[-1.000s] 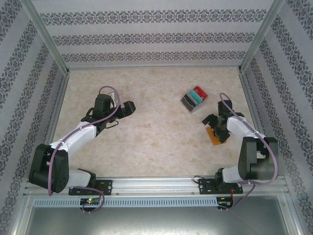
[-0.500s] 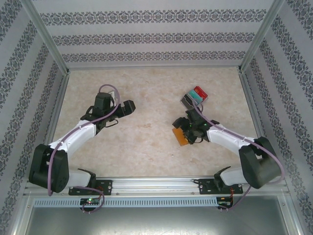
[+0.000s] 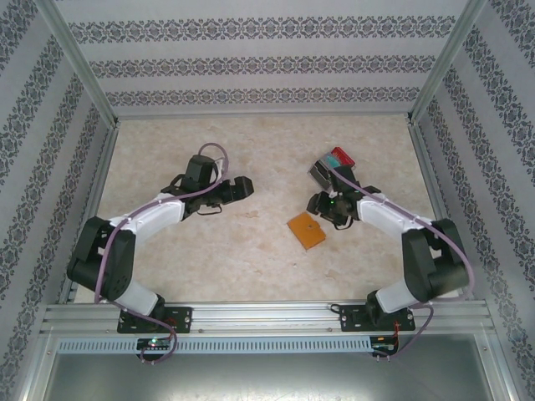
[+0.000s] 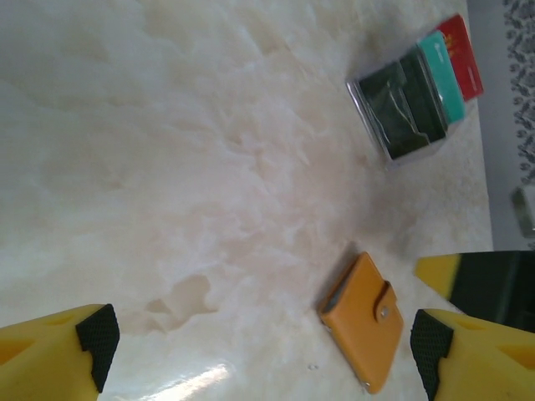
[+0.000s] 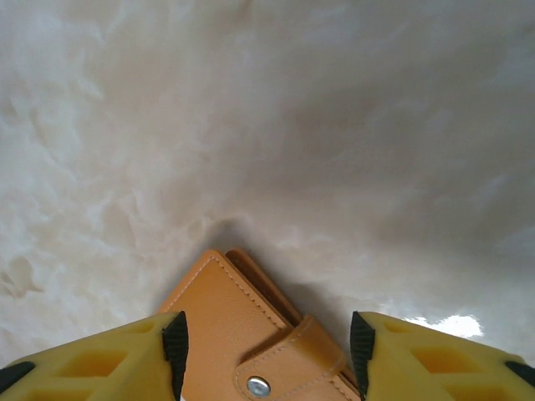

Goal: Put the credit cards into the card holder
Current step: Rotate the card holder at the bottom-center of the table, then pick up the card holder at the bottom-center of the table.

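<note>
While the closed, squarish orange-tan leather-like card holder (image 3: pixel 307 230) lies flat on the pale marbled table (image 3: pixel 234 267) right of centre, the right gripper (image 3: pixel 322 205) hangs just beyond its far-right edge. Its jaws are partly apart and grip nothing. In the right wrist view the holder's snap tab sits between the yellow fingers (image 5: pixel 109 359).

The thin red, teal-green and black plastic credit cards (image 3: pixel 338 159) stand in a clear box on the table farther right, beyond that gripper.

The left gripper (image 3: pixel 242 187) is left of centre with its jaws spread wide and empty, well apart from the holder.
</note>
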Robot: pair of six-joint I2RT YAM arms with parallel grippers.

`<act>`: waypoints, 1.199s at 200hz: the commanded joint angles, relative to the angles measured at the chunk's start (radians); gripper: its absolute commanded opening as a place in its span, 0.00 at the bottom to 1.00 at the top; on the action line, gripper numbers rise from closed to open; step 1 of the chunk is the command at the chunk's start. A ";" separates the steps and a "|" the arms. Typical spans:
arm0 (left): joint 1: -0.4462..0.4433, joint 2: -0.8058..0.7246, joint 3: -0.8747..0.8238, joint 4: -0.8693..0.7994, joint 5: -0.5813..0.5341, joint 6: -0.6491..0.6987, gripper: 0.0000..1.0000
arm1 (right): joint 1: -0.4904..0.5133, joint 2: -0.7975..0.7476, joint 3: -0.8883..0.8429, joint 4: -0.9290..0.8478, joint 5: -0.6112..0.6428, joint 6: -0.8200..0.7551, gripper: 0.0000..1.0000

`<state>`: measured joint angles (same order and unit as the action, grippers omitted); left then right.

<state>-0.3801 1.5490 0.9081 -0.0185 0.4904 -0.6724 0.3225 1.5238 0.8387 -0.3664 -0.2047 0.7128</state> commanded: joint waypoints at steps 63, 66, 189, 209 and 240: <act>-0.091 0.129 0.051 0.062 0.108 -0.166 0.83 | 0.181 0.011 -0.106 0.090 -0.086 0.218 0.44; -0.093 0.134 0.049 0.062 0.108 -0.184 0.83 | 0.188 0.006 -0.109 0.092 -0.088 0.229 0.44; -0.244 0.188 -0.013 0.099 0.080 -0.387 0.66 | 0.224 -0.193 -0.177 0.056 -0.097 0.147 0.19; -0.248 0.202 -0.009 0.082 0.089 -0.371 0.61 | 0.239 -0.166 -0.181 0.081 -0.129 0.146 0.18; -0.247 0.226 0.001 0.067 0.087 -0.350 0.58 | 0.241 -0.130 -0.197 0.134 -0.157 0.186 0.10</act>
<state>-0.6163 1.7557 0.9089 0.0765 0.5827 -1.0367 0.5545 1.3670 0.6697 -0.2928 -0.3153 0.8700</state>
